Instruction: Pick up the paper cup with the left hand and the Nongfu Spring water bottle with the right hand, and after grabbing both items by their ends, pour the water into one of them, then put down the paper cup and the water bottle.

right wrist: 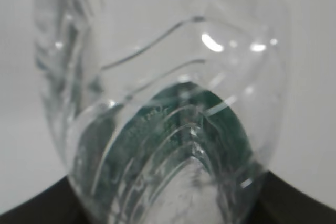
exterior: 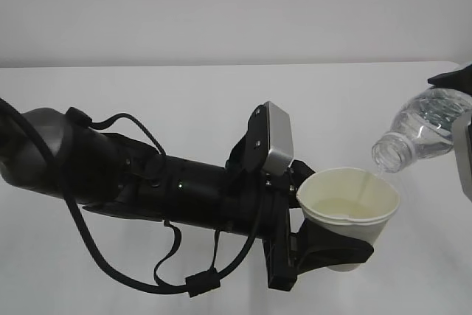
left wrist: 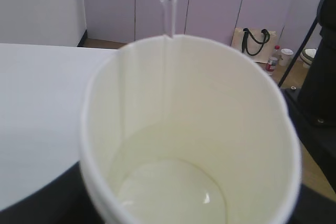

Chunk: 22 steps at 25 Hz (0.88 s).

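Observation:
My left gripper (exterior: 324, 219) is shut on the white paper cup (exterior: 348, 204) and holds it above the table, mouth up and tilted. A shallow pool of water (left wrist: 168, 192) lies at the cup's bottom. My right gripper (exterior: 461, 116), mostly cut off by the right edge, is shut on the base end of the clear Nongfu Spring water bottle (exterior: 424, 129). The bottle is tipped down to the left, its open neck just above the cup's far rim. A thin stream of water (left wrist: 169, 14) falls onto the cup's inner wall. The green label (right wrist: 184, 124) shows through the bottle (right wrist: 168, 77).
The white table (exterior: 147, 94) runs under both arms, with a plain wall behind. Beyond the table's far edge, the left wrist view shows a bag with black handles (left wrist: 254, 43), a small bottle (left wrist: 271, 64) on the floor and a black stand (left wrist: 320, 77).

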Motion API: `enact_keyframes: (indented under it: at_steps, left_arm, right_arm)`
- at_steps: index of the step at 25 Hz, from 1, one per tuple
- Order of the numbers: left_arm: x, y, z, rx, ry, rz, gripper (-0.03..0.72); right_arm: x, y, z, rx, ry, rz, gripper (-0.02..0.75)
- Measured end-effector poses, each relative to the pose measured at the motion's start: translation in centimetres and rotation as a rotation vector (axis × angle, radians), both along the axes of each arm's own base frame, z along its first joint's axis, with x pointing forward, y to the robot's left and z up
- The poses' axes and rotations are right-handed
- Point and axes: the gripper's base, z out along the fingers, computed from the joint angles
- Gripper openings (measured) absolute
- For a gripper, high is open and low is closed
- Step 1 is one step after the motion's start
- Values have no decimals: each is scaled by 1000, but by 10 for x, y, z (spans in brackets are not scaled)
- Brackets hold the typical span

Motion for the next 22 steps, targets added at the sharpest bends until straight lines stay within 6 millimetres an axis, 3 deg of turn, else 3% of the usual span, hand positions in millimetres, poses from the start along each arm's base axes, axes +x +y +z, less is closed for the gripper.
enact_keyframes:
  at_steps: [22]
  left_arm:
    - [0,0,0,0,0,0,476]
  right_arm:
    - [0,0,0,-5,-1,3,413]
